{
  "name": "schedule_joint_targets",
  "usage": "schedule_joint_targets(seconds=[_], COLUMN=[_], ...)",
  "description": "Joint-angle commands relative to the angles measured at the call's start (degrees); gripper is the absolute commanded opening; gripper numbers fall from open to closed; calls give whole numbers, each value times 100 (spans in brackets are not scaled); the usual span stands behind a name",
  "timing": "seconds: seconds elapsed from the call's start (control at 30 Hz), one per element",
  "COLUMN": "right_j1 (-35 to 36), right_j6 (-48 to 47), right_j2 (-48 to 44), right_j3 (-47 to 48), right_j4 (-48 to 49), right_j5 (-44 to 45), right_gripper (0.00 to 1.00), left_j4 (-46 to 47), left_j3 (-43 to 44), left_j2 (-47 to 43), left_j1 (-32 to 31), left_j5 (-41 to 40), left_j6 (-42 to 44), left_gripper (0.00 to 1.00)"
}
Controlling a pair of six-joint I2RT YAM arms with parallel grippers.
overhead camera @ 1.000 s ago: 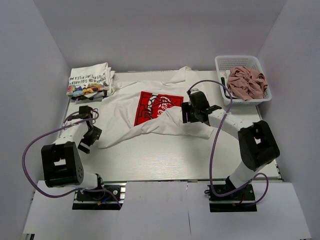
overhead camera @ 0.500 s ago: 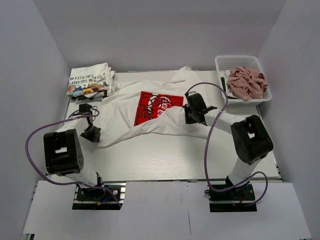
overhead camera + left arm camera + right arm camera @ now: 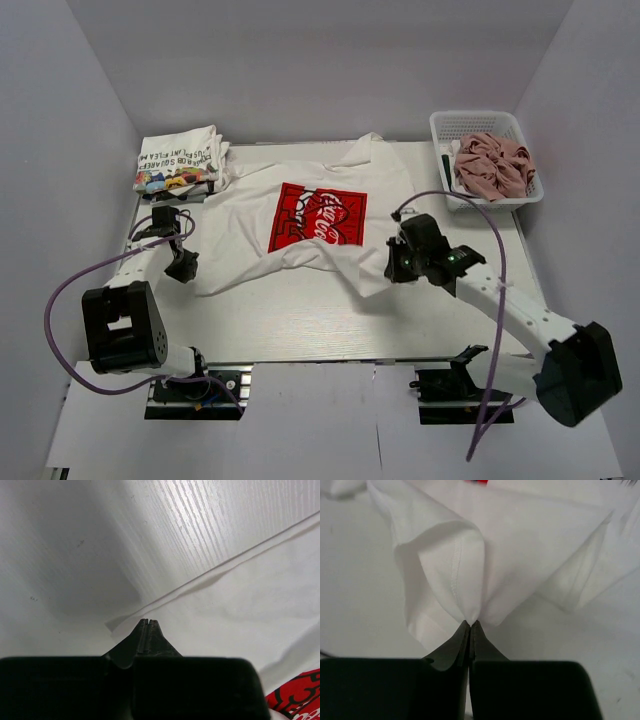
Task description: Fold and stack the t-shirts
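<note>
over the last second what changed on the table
Both hands closed: the left hand empty by the red-logo t-shirt's near-left corner, the right hand on a fold it dragged toward the near right, uncovering the logo. The folded stack and the pink t-shirt in the basket stayed put.

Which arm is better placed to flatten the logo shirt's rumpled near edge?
Right, likely: the right gripper is shut on the rumpled hem of the logo shirt; the left gripper is shut empty by its left corner.

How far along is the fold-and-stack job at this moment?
Done: folded tees stacked at the far-left corner. In hand: the red-logo tee lies spread, right gripper pinching its edge. Left: the pink tee in the basket.
</note>
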Motion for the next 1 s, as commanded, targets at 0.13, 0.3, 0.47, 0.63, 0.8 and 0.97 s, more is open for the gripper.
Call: schedule_joint_targets(seconds=[0.13, 0.3, 0.47, 0.63, 0.8, 0.97], right_j1=[359, 359, 376, 586, 1122, 1764], right_j6=[1347, 1841, 1176, 646, 821, 1199], right_j2=[-900, -1313, -1411, -1025, -453, -41], right_j3=[-671, -557, -303, -459, -1074, -1383], right_j4=[-3059, -4082, -3039, -1677, -524, 381], right_j5=[-1241, -608, -992, -2047, -2384, -2102], right_gripper=[0, 58, 90, 90, 90, 90], left_j4=[-25, -86, -86, -8, 283, 476], left_j3=[-50, 73, 143, 257, 143, -41], left_j2=[-123, -123, -175, -307, -422, -606], left_j1=[13, 13, -40, -119, -119, -172], left_j5=[-60, -113, -52, 202, 685, 976], left_j6=[49, 49, 102, 286, 558, 664], left_gripper=[0, 0, 8, 26, 60, 74])
